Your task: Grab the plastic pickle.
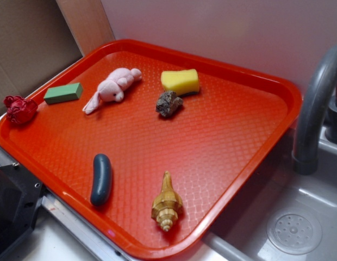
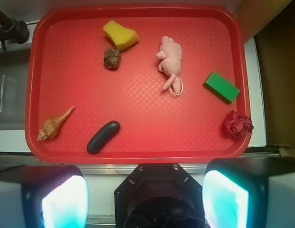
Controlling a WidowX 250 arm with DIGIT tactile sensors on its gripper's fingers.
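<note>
Gripper (image 2: 145,197): fingers (image 2: 64,202) spread wide, nothing between them; held high, back from the tray's near rim
Pickle (image 2: 103,137): ahead of the gripper, slightly left; lying flat on the tray (image 2: 138,102) close to its near rim; untouched
Shell (image 2: 54,124): left of the pickle, apart from it
Block (image 2: 221,87): ahead, far right; red lump (image 2: 237,125) nearer, on the right rim
Far side: sponge (image 2: 120,34), rock (image 2: 112,57), pink toy (image 2: 170,59)

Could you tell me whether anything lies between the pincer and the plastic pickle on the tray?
Nothing visible does. In the wrist view the open pincer sits off the near edge of the red tray, and the plastic pickle lies just inside that edge. The seashell is off to the side, apart from the pickle.
</note>
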